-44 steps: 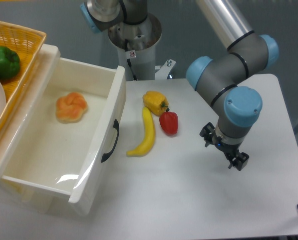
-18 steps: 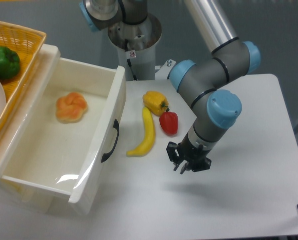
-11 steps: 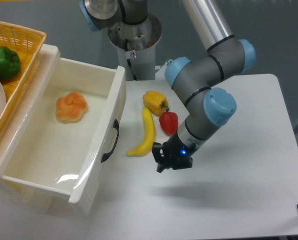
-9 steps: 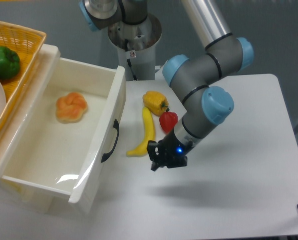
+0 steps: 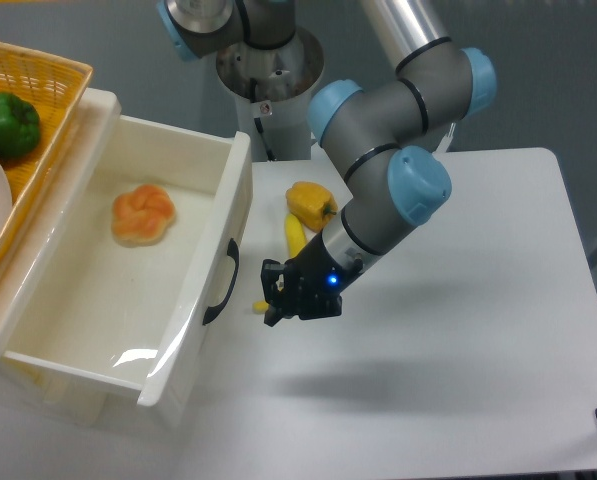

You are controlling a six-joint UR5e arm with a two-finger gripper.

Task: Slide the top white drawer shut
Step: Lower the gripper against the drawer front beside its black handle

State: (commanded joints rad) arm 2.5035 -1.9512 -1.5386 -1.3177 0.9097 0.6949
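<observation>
Hovering: gripper (image 5: 275, 303) just right of the handle (image 5: 221, 283), holding nothing
Jaws: gap cannot be made out
Drawer: top white drawer (image 5: 108, 300) pulled wide open, bread roll (image 5: 143, 214) inside
Behind gripper: banana (image 5: 292, 240)

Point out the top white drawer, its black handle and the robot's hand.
top white drawer (image 5: 240, 195), fixed camera, front panel's top edge
black handle (image 5: 223, 283), fixed camera, middle of the curve
hand (image 5: 275, 297), fixed camera, between the fingertips
</observation>
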